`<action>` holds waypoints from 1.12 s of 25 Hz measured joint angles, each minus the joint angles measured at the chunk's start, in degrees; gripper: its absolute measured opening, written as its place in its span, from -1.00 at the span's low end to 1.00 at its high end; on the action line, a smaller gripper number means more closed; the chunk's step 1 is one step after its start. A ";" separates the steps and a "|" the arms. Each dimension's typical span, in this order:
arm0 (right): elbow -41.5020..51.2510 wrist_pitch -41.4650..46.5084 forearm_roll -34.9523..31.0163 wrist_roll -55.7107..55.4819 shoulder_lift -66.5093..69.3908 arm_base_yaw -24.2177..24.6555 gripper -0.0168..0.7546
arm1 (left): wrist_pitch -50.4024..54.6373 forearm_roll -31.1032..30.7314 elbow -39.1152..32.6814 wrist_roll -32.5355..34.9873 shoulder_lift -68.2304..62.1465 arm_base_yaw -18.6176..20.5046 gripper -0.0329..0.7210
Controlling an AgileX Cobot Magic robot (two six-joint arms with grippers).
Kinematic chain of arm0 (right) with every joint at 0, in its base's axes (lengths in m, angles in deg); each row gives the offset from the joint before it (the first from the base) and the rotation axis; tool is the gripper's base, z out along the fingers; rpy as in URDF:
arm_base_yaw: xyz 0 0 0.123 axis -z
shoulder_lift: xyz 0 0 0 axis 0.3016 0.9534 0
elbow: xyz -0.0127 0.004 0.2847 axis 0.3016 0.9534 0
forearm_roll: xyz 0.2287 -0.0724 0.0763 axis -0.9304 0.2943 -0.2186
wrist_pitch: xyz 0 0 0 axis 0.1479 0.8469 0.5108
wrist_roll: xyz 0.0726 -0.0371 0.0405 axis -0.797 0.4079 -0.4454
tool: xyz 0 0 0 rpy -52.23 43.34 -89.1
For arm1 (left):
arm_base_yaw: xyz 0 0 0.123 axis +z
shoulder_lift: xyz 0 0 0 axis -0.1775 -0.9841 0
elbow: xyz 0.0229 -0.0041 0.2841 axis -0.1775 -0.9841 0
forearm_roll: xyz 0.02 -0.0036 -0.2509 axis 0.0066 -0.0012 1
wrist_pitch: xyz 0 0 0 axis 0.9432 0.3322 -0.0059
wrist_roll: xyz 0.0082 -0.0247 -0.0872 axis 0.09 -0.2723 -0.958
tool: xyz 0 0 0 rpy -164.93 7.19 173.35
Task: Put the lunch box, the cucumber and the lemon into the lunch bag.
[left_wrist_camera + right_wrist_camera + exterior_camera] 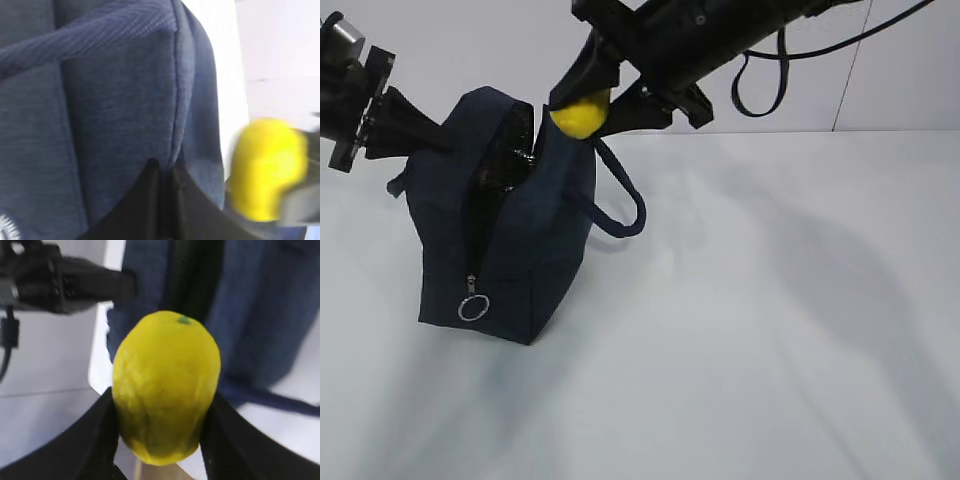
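Yellow: one lemon [166, 387]; navy: one lunch bag [505, 245]

Lunch bag [505, 225] on table [770, 330], left of centre, lemon [580, 115] above its opening

Exterior camera looks down at a slant across the desk [770, 330]; both wrist cameras sit close, sharing the lemon [166, 387] and lunch bag [510, 250].

A robot test bench in a lab, judging by the bare white tabletop [770, 330] against a plain white wall [900, 70].
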 joint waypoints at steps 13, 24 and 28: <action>0.00 -7.45 -16.44 8.38 11.54 -2.03 -0.03 | 0.00 2.90 0.00 0.67 -0.03 -3.88 -0.94; 0.00 -10.61 -23.44 12.97 14.69 -2.03 0.04 | 0.00 5.05 0.00 0.78 -0.13 -3.88 -0.94; 0.00 -10.94 -23.58 13.87 15.37 -2.03 0.28 | 0.00 5.32 0.00 0.78 -0.36 -3.88 -0.94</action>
